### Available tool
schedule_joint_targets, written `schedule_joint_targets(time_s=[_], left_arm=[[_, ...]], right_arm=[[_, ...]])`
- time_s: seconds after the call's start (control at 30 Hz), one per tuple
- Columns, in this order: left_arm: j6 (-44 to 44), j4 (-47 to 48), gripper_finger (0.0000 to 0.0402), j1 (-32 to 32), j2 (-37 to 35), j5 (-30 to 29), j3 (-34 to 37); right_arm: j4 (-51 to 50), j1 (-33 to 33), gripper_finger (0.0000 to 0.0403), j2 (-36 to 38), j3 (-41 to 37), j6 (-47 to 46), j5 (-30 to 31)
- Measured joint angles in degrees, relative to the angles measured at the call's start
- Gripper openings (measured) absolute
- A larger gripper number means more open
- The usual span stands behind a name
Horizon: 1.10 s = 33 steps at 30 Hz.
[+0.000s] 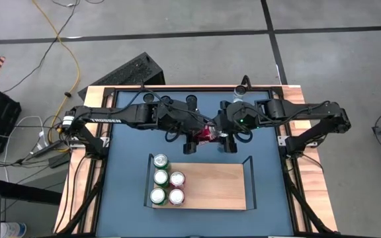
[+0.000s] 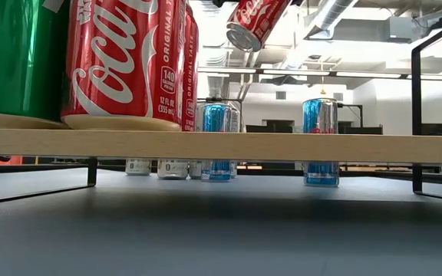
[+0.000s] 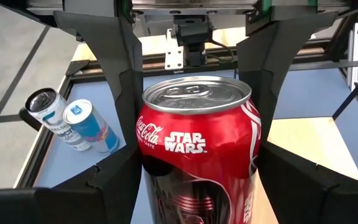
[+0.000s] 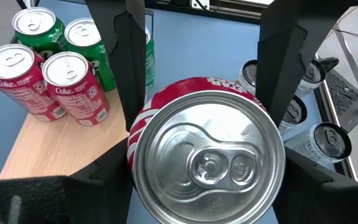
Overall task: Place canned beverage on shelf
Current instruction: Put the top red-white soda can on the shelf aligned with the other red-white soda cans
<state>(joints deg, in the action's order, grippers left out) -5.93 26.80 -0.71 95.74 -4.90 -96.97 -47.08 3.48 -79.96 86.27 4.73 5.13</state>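
— What sits nearest?

— The shelf, raised above the blue table on a thin metal frame. A cluster of cans – green and red – stands upright at its left end; the rest of the board is bare wood.

— And the canned beverage?

— Not on the shelf. The red can hangs in the air just behind the shelf's far edge, tipped over on a slant, between the two arms.

— Who has it?

— Both. The left gripper is clamped on the can's body, its fingers pressed to either side. The right gripper meets it from the opposite side, its fingers also against the can, near the top end with the pull tab.

— Anything farther back?

— Slim blue cans and some pale ones, standing near the table's far edge, well apart from the shelf.
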Motion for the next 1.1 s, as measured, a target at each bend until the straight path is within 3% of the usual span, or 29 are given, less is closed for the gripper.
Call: schedule_joint_targets(time_s=[0.1, 0.4, 0.77, 0.9, 1.1], left_arm=[[-0.1, 0.1, 0.027, 0.0, 0.0, 0.1, 0.0], [-1.1, 0.9, 0.0266, 0.0, -0.1, 0.1, 0.0], [1.1, -0.2, 0.0266, -0.6, -4.9, -3.3, 0.1], [3.6, -13.0, 0.0266, -1.8, -10.3, -4.1, 7.7], [6.7, -41.6, 0.0266, -5.5, -18.2, -7.9, 28.4]], right_arm=[[0.1, 0.0, 0.0293, 0.0, 0.0, -0.1, 0.0], [-0.4, -0.1, 0.038, 0.1, -0.1, -1.2, 0.0], [-6.2, 1.9, 0.0369, 4.7, -0.2, -8.0, -0.3], [-6.1, 3.7, 0.0368, 7.5, -0.2, -10.4, 0.5], [-4.0, 5.8, 0.0368, 9.1, -0.1, -13.0, 2.7]])
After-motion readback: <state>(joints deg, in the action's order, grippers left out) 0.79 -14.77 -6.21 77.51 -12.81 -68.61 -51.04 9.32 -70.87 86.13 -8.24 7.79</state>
